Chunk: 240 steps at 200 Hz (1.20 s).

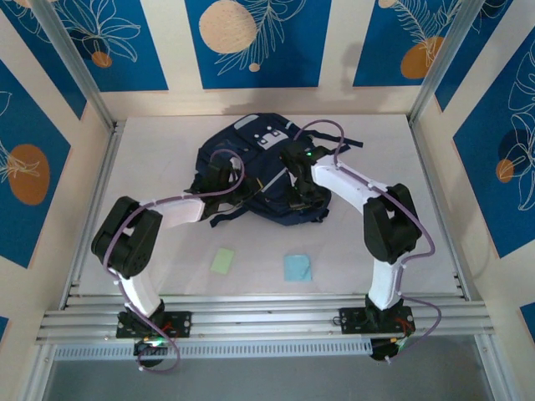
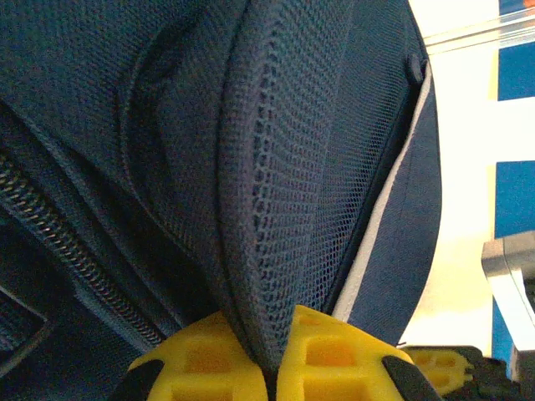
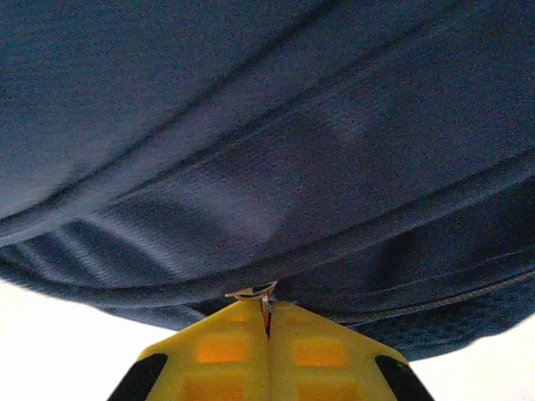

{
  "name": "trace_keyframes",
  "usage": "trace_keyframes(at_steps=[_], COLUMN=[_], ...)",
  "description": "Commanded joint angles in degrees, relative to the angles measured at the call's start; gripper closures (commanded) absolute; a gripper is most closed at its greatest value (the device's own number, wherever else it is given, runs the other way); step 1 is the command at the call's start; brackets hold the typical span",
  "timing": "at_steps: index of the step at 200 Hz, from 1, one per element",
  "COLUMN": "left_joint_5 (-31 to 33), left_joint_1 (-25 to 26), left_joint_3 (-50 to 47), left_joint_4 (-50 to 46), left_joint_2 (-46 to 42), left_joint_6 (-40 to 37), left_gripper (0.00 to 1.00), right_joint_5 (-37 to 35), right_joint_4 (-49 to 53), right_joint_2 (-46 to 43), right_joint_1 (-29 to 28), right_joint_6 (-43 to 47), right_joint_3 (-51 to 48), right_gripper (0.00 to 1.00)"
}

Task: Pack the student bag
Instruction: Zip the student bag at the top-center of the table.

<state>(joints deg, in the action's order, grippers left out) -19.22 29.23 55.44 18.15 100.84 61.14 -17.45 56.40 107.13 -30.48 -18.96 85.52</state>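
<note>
The student bag is a dark navy backpack lying in the middle of the white table, its white-grey patch facing the far side. My left gripper rests on the bag's left part. In the left wrist view that gripper is shut on a padded mesh fold of the bag, beside a zipper track. My right gripper is over the bag's right part. In the right wrist view it is shut on a small metal zipper pull at the bag's lower edge.
A pale green paper pad and a light blue one lie flat on the table between the arms and the bag. Aluminium rails run along the near edge. Patterned walls close in the other three sides.
</note>
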Motion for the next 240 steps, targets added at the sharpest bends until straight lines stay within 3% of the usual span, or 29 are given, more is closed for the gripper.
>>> trace_keyframes(at_steps=[1, 29, 54, 78, 109, 146, 166, 182, 201, 240], left_joint_5=[-0.28, -1.47, -0.43, -0.95, 0.5, -0.24, -0.59, -0.78, -1.08, 1.98], left_joint_1=[-2.33, -3.91, -6.5, -9.92, -13.14, -15.34, -15.32, -15.28, -15.11, -11.84], left_joint_3=[0.13, 0.27, 0.49, 2.97, 9.87, 17.3, 17.72, 14.39, 6.94, -9.94], left_joint_4=[1.25, -1.78, -4.08, -6.02, -11.94, -15.64, -16.75, -16.23, -13.24, -6.32], left_joint_2=[-3.52, -4.22, -4.35, -3.1, -0.48, 3.2, 2.62, 0.09, -5.27, -14.98], left_joint_6=[-2.51, -5.33, -8.18, -11.11, -17.78, -19.14, -17.75, -15.69, -11.16, 0.07], left_gripper=[1.0, 1.0, 1.0, 1.0, 1.0, 1.0, 0.55, 0.31, 0.22, 0.2], right_joint_5=[-10.66, -13.75, -5.14, 8.15, 17.19, 22.91, 24.19, 26.2, 27.66, 26.99], right_joint_4=[-0.61, -6.53, -8.0, -10.59, -13.1, -17.46, -21.48, -25.07, -28.48, -32.17], right_joint_2=[-1.9, -1.43, -2.52, -5.17, -7.34, -5.63, -2.78, -0.54, 1.69, 5.75], right_joint_1=[5.17, 10.27, 10.94, 7.89, 1.75, -3.55, -4.96, -5.95, -6.95, -7.09], right_joint_6=[4.05, 8.21, 10.41, 14.91, 16.07, 12.87, 8.28, 4.15, -0.09, -4.93], right_joint_3=[-2.69, -3.08, -3.15, -6.93, -10.44, -8.18, -5.96, -4.45, -2.59, 1.31], right_gripper=[1.0, 1.0, 1.0, 1.0, 1.0, 1.0, 1.0, 1.0, 1.0, 1.0])
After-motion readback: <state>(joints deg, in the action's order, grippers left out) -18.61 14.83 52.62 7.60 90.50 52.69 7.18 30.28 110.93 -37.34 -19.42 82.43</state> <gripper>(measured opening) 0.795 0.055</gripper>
